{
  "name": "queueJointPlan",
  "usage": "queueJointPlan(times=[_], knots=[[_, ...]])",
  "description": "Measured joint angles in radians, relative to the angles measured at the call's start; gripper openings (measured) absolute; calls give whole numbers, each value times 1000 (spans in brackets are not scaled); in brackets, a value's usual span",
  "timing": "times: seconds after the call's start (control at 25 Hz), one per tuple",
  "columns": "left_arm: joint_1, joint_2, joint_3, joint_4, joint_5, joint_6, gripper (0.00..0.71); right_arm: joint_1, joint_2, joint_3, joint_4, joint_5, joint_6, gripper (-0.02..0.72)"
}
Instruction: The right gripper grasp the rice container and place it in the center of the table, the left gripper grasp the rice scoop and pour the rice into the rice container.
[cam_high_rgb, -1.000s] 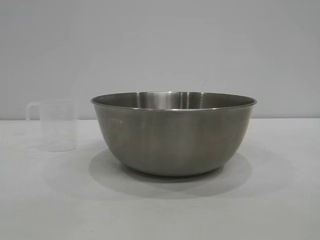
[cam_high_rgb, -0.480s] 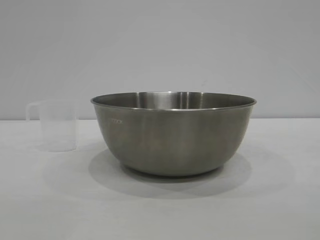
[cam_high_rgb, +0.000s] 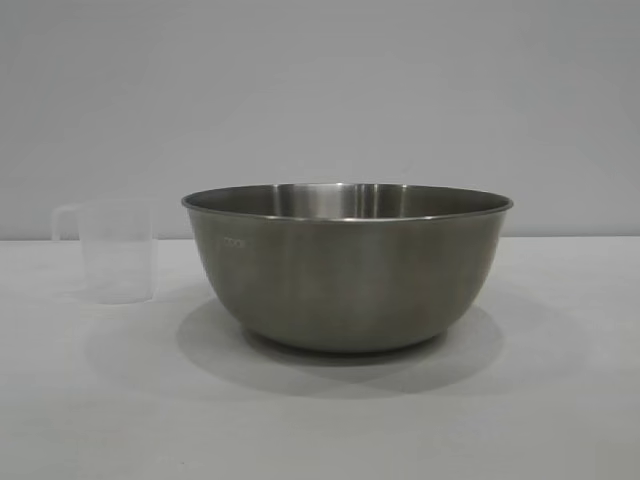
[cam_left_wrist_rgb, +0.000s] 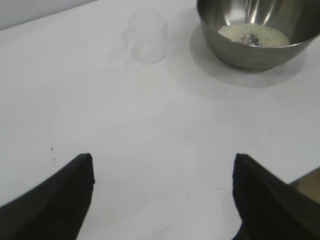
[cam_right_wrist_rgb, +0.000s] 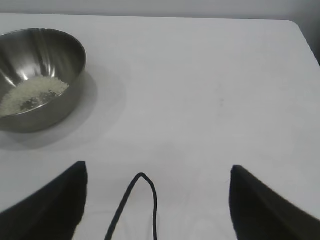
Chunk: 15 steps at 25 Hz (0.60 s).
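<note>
The rice container, a big steel bowl, stands in the middle of the white table. Rice lies in its bottom, also seen as a pale rice heap in the container from the right wrist. The rice scoop, a clear cup, stands upright to the bowl's left; the scoop looks empty. My left gripper hangs open over bare table, well back from the scoop and the container. My right gripper is open too, far from the bowl, holding nothing.
A thin black cable loop lies between the right gripper's fingers. The table's far corner and edge show in the right wrist view. A plain grey wall stands behind the table.
</note>
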Motion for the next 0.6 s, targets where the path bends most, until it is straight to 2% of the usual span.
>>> queueJointPlan(times=[0.08,0.28,0.4,0.48,0.6], knots=[[48,-2,0,0,0,0,505,0,0,0,0,0,0,501],[220,-2,0,0,0,0,505,0,0,0,0,0,0,501],[302,-2,0,0,0,0,505,0,0,0,0,0,0,501],[346,-2,0,0,0,0,505,0,0,0,0,0,0,501],[370,-2,0,0,0,0,505,0,0,0,0,0,0,501]])
